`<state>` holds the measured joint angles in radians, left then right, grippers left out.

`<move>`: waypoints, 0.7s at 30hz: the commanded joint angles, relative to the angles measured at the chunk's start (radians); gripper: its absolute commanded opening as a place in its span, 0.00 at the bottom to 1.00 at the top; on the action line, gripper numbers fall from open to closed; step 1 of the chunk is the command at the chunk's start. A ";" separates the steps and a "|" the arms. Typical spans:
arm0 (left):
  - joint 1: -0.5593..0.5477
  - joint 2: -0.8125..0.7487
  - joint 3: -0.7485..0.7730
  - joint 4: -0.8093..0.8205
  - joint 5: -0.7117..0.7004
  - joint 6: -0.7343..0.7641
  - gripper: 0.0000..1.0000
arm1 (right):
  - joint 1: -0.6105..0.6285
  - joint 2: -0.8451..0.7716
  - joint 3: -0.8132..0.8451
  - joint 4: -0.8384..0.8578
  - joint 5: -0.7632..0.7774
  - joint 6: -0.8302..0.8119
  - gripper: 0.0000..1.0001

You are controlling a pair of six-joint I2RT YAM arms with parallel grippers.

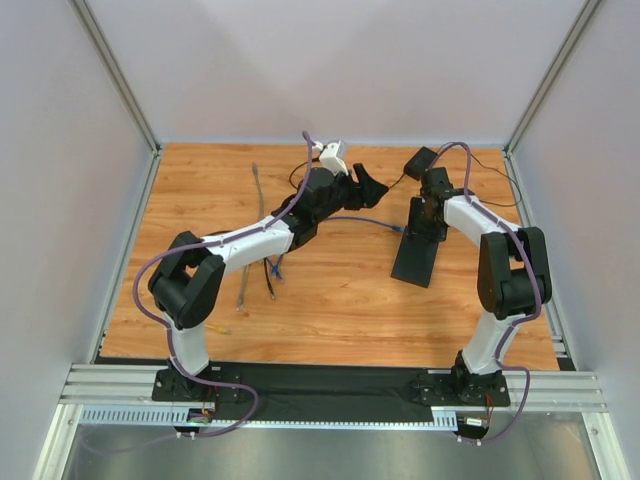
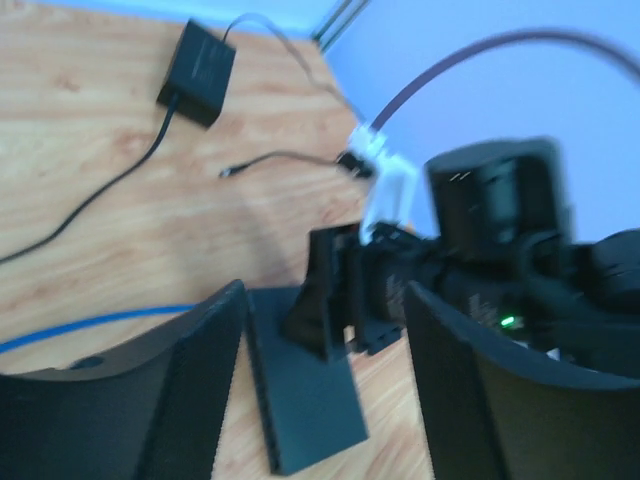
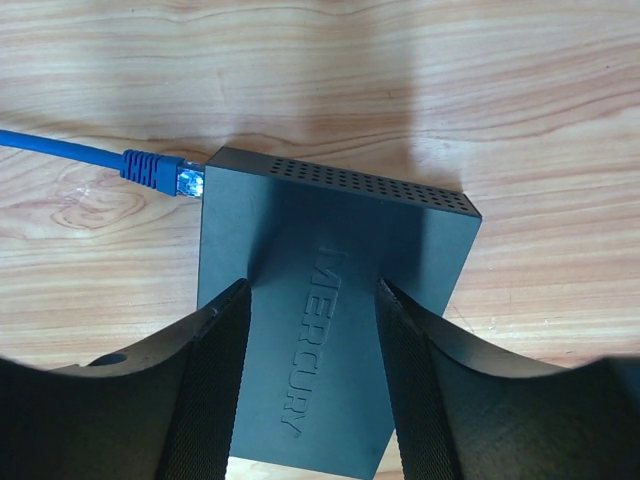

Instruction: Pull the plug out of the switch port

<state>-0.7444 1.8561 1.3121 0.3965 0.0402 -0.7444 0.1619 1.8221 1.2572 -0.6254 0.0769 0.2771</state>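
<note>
The switch is a flat black box marked MERCURY, lying on the wooden table right of centre. A blue plug on a blue cable sits in a port at the switch's far left corner. My right gripper is open, with its fingertips down on or just above the switch's top face; it also shows in the top view. My left gripper is open and empty, held above the table left of the switch. Its blurred view shows the switch between its fingers.
A small black power adapter with a thin black cord lies at the back right, also in the left wrist view. A grey cable and other loose cables lie under the left arm. Walls enclose the table.
</note>
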 commanded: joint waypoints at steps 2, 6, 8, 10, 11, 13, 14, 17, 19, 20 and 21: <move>0.004 -0.060 0.033 0.088 -0.028 0.095 0.78 | -0.002 -0.047 -0.008 0.049 0.001 0.031 0.56; 0.065 0.009 -0.020 0.272 0.047 -0.025 1.00 | -0.002 -0.064 -0.022 0.064 0.017 0.037 0.56; 0.137 0.112 -0.063 0.528 0.261 -0.243 0.92 | -0.002 -0.066 -0.021 0.066 0.017 0.037 0.56; 0.142 0.220 -0.073 0.648 0.282 -0.375 0.83 | -0.001 -0.049 -0.015 0.062 0.024 0.040 0.56; 0.139 0.242 -0.064 0.637 0.280 -0.419 0.80 | -0.001 -0.043 -0.004 0.056 0.035 0.043 0.56; 0.105 0.244 -0.039 0.532 0.229 -0.389 0.80 | -0.001 -0.026 0.005 0.038 0.072 0.048 0.56; 0.084 0.226 -0.039 0.398 0.187 -0.321 0.80 | -0.001 -0.021 0.014 0.030 0.090 0.053 0.56; 0.008 0.170 -0.011 0.117 -0.017 -0.265 0.83 | -0.002 -0.015 0.019 0.013 0.129 0.056 0.56; -0.033 0.172 0.025 0.024 -0.121 -0.286 0.84 | -0.004 -0.014 0.019 0.010 0.129 0.054 0.56; -0.041 0.182 0.038 -0.023 -0.134 -0.305 0.84 | -0.002 -0.014 0.019 0.012 0.130 0.054 0.56; -0.052 0.210 0.065 -0.039 -0.129 -0.352 0.83 | -0.004 -0.014 0.018 0.012 0.129 0.054 0.56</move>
<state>-0.7582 2.1086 1.2934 0.4976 0.0292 -1.0443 0.1612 1.8065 1.2427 -0.6109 0.1612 0.3176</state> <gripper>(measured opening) 0.835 0.562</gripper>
